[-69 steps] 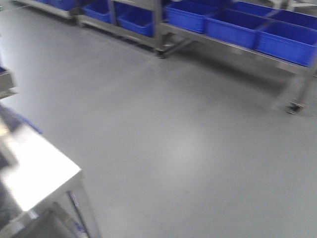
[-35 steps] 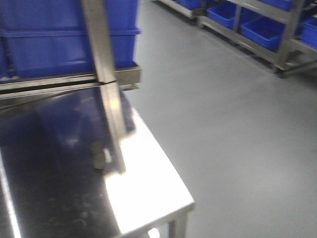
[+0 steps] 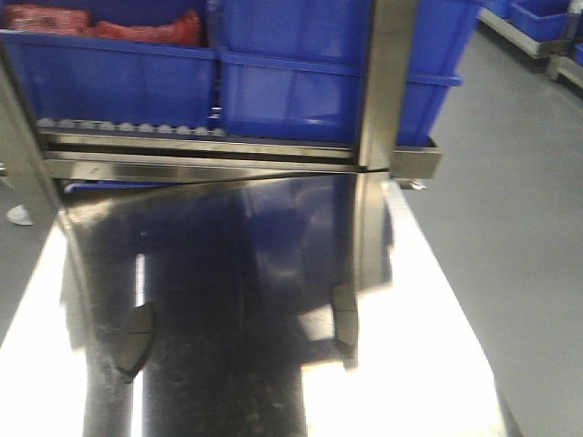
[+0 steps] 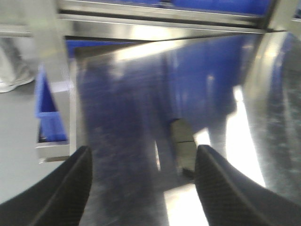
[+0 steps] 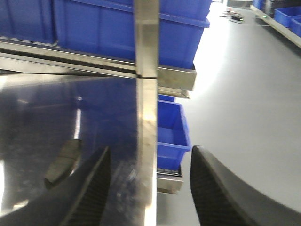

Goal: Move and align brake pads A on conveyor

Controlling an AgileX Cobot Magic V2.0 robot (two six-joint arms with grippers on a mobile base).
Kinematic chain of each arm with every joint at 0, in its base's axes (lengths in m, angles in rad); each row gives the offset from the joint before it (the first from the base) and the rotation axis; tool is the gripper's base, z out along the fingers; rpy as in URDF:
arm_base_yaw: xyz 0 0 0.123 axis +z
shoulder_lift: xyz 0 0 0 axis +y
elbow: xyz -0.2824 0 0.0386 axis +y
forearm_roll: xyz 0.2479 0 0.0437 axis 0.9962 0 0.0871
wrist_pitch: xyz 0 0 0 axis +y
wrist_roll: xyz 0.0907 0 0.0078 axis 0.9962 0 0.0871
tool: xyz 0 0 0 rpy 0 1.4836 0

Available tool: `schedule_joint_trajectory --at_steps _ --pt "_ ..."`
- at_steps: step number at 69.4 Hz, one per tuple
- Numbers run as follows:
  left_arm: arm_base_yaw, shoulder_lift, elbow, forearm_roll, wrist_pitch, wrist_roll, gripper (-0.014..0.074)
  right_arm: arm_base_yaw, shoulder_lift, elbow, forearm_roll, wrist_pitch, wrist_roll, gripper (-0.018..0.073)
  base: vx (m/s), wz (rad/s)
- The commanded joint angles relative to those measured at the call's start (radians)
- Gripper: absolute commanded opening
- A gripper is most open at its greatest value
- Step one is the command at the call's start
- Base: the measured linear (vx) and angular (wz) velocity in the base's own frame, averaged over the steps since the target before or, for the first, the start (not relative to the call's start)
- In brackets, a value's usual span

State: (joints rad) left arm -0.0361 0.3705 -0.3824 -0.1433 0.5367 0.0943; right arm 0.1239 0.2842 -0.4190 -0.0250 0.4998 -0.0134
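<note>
Two dark grey curved brake pads lie on a shiny steel table (image 3: 428,364): one brake pad (image 3: 135,339) at the left, another brake pad (image 3: 344,319) right of the middle. The left wrist view shows a pad (image 4: 183,148) on the steel ahead of my left gripper (image 4: 143,155), which is open and holds nothing. The right wrist view shows a pad (image 5: 62,161) left of my right gripper (image 5: 151,153), open and hanging over the table's right edge. The conveyor is out of view. Neither gripper shows in the front view.
A roller rack (image 3: 209,155) with blue bins (image 3: 301,91) stands right behind the table; its steel post (image 3: 387,82) rises at the back right. Grey floor (image 3: 537,237) lies to the right. A small blue bin (image 5: 171,129) sits low beside the table.
The front view has swung from open floor onto the steel table and the rack behind it. The table now fills most of the lower frame and both pads show.
</note>
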Motion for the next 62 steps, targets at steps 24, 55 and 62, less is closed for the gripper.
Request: schedule_joint_trajectory --at_steps 24,55,62 --pt "-0.004 0.010 -0.028 -0.009 -0.070 0.000 0.0443 -0.003 0.011 -0.026 -0.008 -0.075 -0.012 0.0379 0.03 0.24" --pt "-0.004 0.010 -0.028 -0.009 -0.070 0.000 0.0443 -0.004 0.011 -0.026 -0.008 -0.075 -0.012 0.0379 0.00 -0.01" --pt "-0.004 0.010 -0.028 -0.009 -0.070 0.000 0.0443 -0.004 0.011 -0.026 -0.008 -0.075 -0.012 0.0379 0.00 0.00"
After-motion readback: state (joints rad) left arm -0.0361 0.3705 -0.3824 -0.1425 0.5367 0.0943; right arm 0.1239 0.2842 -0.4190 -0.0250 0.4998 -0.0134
